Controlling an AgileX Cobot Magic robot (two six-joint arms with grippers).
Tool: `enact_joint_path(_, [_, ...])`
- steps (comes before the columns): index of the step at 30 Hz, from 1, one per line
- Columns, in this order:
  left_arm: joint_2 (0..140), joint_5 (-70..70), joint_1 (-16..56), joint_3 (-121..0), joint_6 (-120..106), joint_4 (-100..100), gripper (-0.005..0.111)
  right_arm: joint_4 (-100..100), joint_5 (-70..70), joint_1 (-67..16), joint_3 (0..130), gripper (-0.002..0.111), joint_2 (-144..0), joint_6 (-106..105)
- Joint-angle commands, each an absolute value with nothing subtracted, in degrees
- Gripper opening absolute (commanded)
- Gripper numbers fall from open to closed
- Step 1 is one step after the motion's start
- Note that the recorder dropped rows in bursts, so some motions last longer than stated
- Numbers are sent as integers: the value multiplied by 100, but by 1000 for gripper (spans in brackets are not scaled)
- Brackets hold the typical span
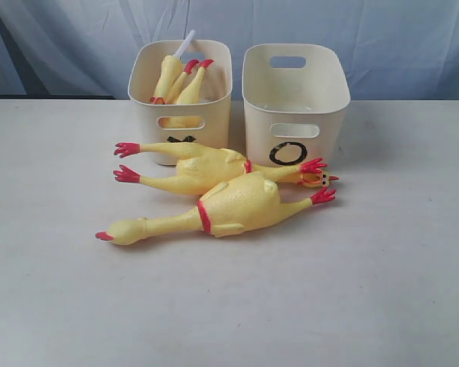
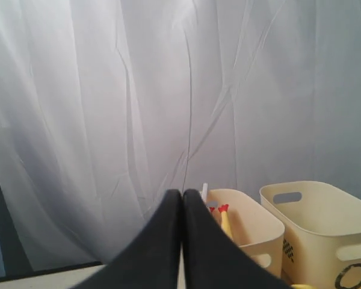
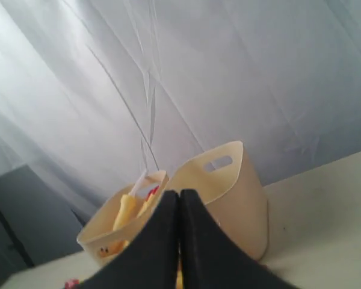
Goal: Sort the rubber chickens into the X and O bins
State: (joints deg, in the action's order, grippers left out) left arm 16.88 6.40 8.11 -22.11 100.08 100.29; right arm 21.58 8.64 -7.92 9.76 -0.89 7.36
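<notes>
Both clenching shut, empty: left tool [image 2: 182, 195] covering part of X bin [image 2: 265, 238] beyond; right tool [image 3: 179, 195] masking most rubber chickens [image 3: 127, 214] beyond it.

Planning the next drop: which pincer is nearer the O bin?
Probably right: the O bin looms just ahead of the right pincer; the left pincer faces the X bin, O bin farther aside.

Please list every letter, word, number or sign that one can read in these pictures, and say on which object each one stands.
"O": black, on the front wall of the right bin in the exterior view, under its slot handle.
"X": black, on the front wall of the left bin; only its top shows, a rubber chicken covers the rest.
No other words, brands or numbers are visible.
</notes>
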Motion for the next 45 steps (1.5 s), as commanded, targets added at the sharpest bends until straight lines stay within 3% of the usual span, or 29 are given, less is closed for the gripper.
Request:
enact_joint_path(1, [1923,831,802,-2173,10188,9995,0,1990,1843,-806,1565,0,-485,-343])
enact_joint_path(17, [1567,901,802,-2173,10167,9995,0,2226,3692,-1363,2976,0,-3268,-2900])
enact_joint_path(24, [1209,680,802,-1734,10163,9995,0,2255,3718,-1840,3732,0,-5081,-3161])
enact_joint_path(29, [1063,-288,802,-1618,10140,9995,0,2404,3350,-2251,4601,0,-6943,-3170])
enact_joint_path(34, [1063,458,802,-1618,10155,9995,0,2599,3082,-2584,5276,0,-8308,-3841])
enact_joint_path(37, [1063,555,802,-1618,10155,9995,0,2620,2928,-2744,5596,12,-8870,-4836])
enact_joint_path(42, [1063,604,802,-1618,10155,9995,0,2559,2677,-2975,5825,50,-9376,-4949])
enact_joint_path(45, [1063,604,802,-1618,10155,9995,0,2570,2404,-3086,5820,60,-9587,-4949])
